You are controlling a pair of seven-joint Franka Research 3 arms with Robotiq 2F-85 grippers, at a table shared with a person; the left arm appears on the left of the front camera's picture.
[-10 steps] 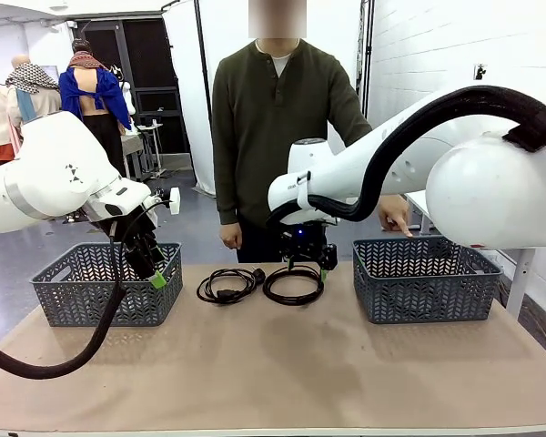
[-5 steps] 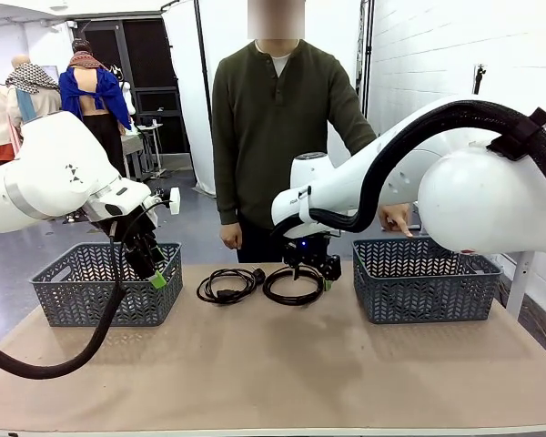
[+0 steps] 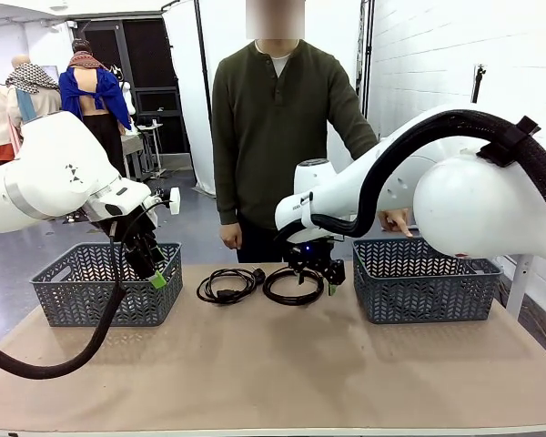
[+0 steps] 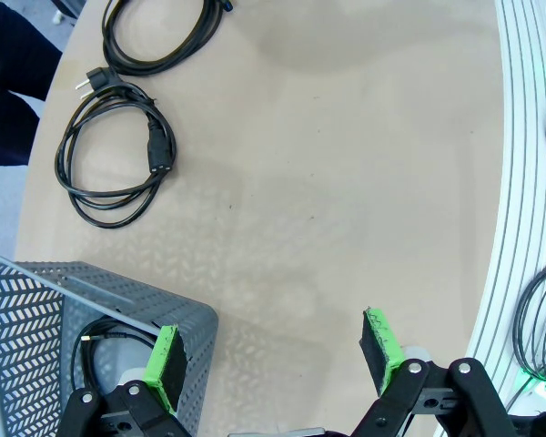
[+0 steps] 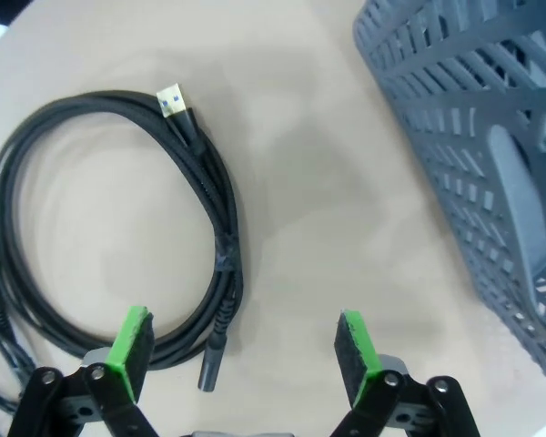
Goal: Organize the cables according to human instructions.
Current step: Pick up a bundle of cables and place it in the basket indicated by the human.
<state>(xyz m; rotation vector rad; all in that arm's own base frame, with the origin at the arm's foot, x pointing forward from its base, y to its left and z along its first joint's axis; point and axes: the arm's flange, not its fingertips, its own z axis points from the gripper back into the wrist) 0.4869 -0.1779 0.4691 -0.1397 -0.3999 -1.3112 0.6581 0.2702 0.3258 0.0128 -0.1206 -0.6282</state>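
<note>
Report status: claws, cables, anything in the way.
Both claws open: left claw over left basket corner, right claw low over USB cable. Power cable alongside, untouched. Path clear.

Table [image 3: 273, 364]: one basket [image 3: 73, 296] at the left end, another basket [image 3: 423, 291] at the right end. Two cables lie on the table between them, toward the far edge: power cord coil [image 3: 226, 286] on the left, USB cable coil [image 3: 269, 289] just beside it on the right. A third cable [image 4: 96, 341] is inside the left basket. Person [image 3: 278, 137] stands behind the table, one hand [image 3: 396, 218] over the right basket's far side. Left gripper [image 3: 155, 273] sits over the left basket's right wall. Right gripper [image 5: 241, 353] is over the USB coil's right edge, between that coil and the right basket.
</note>
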